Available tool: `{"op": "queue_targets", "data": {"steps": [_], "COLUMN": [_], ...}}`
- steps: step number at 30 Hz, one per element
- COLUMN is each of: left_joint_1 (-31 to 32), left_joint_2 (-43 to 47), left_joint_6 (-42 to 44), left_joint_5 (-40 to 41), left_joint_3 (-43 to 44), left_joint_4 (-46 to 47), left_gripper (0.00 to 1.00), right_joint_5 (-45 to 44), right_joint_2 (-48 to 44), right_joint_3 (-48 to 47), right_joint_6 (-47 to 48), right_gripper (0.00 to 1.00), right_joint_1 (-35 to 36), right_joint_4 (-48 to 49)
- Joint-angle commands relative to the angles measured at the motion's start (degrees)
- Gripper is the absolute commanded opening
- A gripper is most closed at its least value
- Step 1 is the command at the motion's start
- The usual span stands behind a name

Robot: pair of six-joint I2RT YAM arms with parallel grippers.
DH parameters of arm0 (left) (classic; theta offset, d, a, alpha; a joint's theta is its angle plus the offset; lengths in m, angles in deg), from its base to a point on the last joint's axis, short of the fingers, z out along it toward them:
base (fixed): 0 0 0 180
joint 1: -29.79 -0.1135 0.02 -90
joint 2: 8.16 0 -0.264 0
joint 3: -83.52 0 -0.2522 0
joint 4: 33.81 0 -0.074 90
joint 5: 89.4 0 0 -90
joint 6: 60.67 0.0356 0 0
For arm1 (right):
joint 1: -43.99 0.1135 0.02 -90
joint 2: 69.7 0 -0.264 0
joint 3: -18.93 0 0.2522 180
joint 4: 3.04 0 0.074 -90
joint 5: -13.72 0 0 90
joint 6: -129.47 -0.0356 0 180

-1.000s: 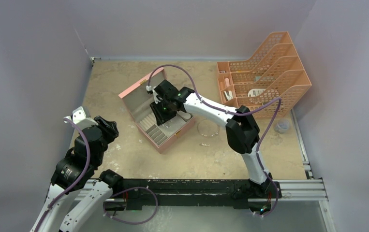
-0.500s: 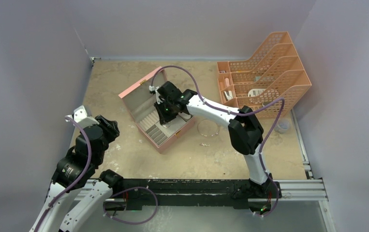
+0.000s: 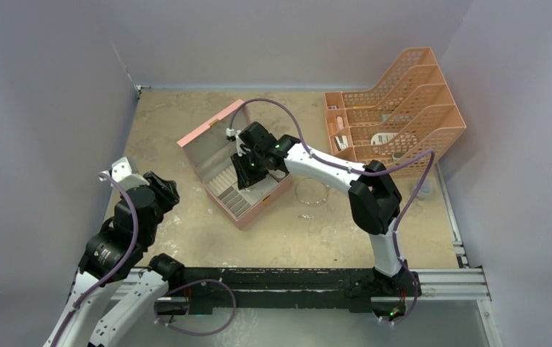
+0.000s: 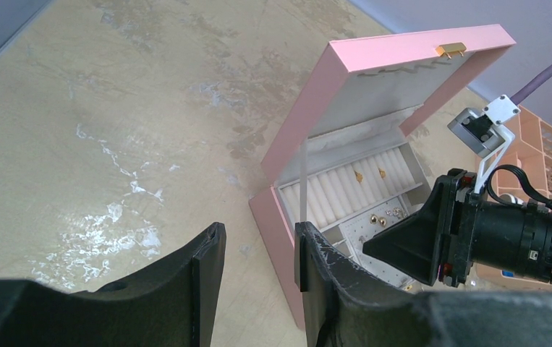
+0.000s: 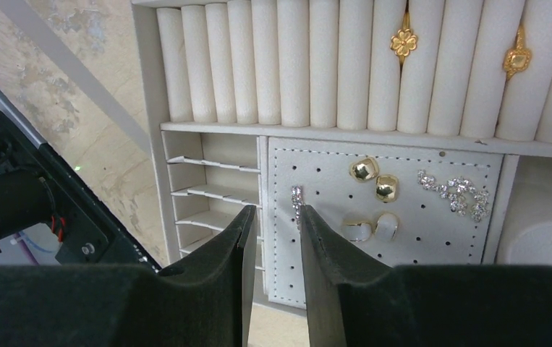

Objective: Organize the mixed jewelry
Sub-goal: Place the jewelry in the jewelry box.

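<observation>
Noting two gold rings (image 5: 404, 42) seated between the rolls (image 5: 294, 65) at the back of the box (image 3: 265, 204). Recording gold studs (image 5: 375, 179) and pale studs (image 5: 371, 228) pinned on the perforated panel (image 5: 432, 238), with a silvery cluster (image 5: 455, 191) lying on its right part and a short silvery strip (image 5: 296, 196) near its left edge.

Seeing a wire hoop (image 3: 310, 191) lying flat on the table (image 3: 171, 116) just right of the box, apart from it. Also seeing a small metal piece (image 3: 306, 215) beside the hoop, on the side nearer the arms.

Finding the right gripper (image 5: 273, 217) hanging over the panel's left edge, fingers slightly spread and pinching nothing. Noting the strip just beside one fingertip, contact not determinable.

Finding the left gripper (image 4: 258, 264) well left of the box, above bare table, fingers spread and holding nothing.

Noting the lid (image 4: 309, 108) standing open, tilted back. Logging an orange rack (image 3: 396, 108) at the far right, well apart from the box.
</observation>
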Motion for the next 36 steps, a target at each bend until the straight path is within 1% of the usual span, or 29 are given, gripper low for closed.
{"op": "queue_targets", "data": {"steps": [1,18,30,36], "left_joint_1": [-0.6,-0.7,-0.7,-0.7], "left_joint_2": [-0.5,-0.7,-1.0,-1.1], "left_joint_6": [1.2,1.4,1.5,1.5], "left_joint_5": [-0.2,-0.3,-0.5,-0.5], "left_joint_3": [0.9,0.8,0.8,0.8], "left_joint_4": [2.4,2.6,2.8,2.7], "left_gripper": [0.4,0.4,0.4,0.4], "right_joint_5": [0.4,1.0,7.6,8.5], "right_joint_2": [-2.3,-0.6,-3.1,-3.5], "right_joint_3": [0.1,2.2,3.3,2.7], "right_joint_6": [-1.2,-0.6,-2.6,-4.2], "right_gripper": [0.31,0.34,0.33,0.34], "right_joint_1": [-0.2,-0.2,-0.2,-0.3], "right_joint_4": [0.6,0.2,-0.6,-0.4]}}
